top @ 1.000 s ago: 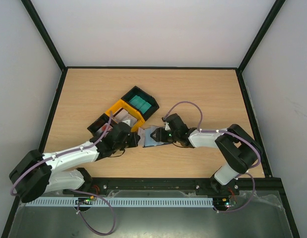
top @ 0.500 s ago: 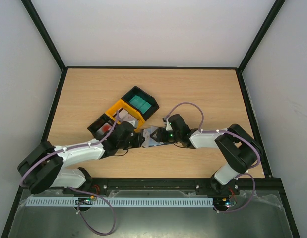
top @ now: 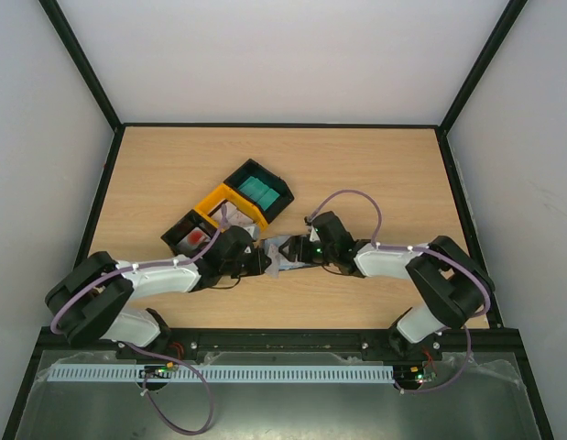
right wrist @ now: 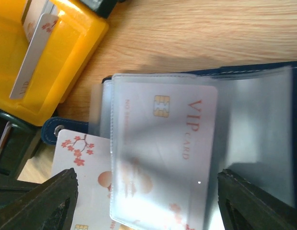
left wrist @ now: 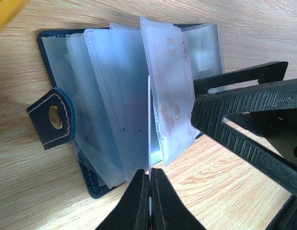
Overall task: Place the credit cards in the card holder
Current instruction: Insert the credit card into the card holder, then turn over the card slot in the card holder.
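From above, the card holder (top: 279, 249) is lying open on the table (top: 384, 174), and both arms are crowding in on it. The left gripper (top: 260, 260) is nosing at the holder's left edge and the right gripper (top: 290, 258) at its right. Just up and left of the holder, the yellow tray (top: 214, 197) is sitting with pale cards inside. Past that, a black tray (top: 239, 174) is carrying teal pieces (top: 259, 191). Left of the holder, a second black tray (top: 177, 235) is showing something red, too small here to name.

Over to the left wrist: the holder is fanning out its clear sleeves (left wrist: 114, 96), with the clasp tab (left wrist: 54, 117) sticking out from the navy cover. The left gripper's fingers are pressing fully together on a thin card seen edge-on, which is running up between two sleeves near the holder's middle. The right gripper's ribbed fingers are spreading apart beside the raised sleeve.

On the right wrist, a VIP card (right wrist: 172, 139) is sitting inside that raised sleeve. The blossom card (right wrist: 83, 160), probably the one the left gripper is pinching, is lying beside the tab with its edge tucking behind the sleeve. The right gripper's fingers are standing wide at both lower corners, gripping nothing. Beyond the holder, a white card (right wrist: 35, 52) is leaning inside the yellow tray.
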Controlling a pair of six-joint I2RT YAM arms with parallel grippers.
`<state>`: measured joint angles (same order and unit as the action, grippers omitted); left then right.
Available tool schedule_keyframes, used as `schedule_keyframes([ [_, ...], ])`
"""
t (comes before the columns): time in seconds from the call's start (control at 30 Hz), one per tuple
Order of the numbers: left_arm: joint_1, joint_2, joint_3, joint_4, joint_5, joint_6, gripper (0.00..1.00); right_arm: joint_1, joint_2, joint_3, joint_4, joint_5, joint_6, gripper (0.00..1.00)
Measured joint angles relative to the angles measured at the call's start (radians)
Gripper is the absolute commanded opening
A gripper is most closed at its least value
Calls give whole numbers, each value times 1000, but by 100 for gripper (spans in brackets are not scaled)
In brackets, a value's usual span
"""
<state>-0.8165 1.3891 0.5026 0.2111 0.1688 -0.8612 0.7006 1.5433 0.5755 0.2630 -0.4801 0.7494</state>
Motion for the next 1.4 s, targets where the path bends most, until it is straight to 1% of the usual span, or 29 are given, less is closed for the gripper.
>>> schedule_keyframes([
  [0.07,0,0,0,5,1,0,3,0,-18,0,-30,35,2,78],
  [0.13,0,2,-1,9,4,0,3,0,-34,0,-61,76,5,75],
  [0.23,0,9,-1,15,7,0,3,0,-49,0,-96,129,13,64],
  [0.37,0,12,-3,18,7,0,2,0,-57,7,-150,209,24,44],
  [0.43,0,12,-5,21,7,0,2,0,-57,14,-178,245,26,38],
  [0.5,0,13,-6,22,8,-1,2,0,-57,19,-199,270,24,34],
  [0.73,0,13,-6,23,8,-2,2,16,-29,56,-258,309,14,28],
  [0.93,0,13,-6,23,8,-2,2,69,42,143,-309,356,-14,28],
  [1.2,0,-11,-6,23,32,3,2,114,76,189,-353,372,-61,31],
  [1.3,0,-26,-6,24,44,9,3,118,80,196,-359,375,-73,30],
  [1.4,0,-35,-6,36,62,19,2,119,80,196,-359,372,-80,26],
])
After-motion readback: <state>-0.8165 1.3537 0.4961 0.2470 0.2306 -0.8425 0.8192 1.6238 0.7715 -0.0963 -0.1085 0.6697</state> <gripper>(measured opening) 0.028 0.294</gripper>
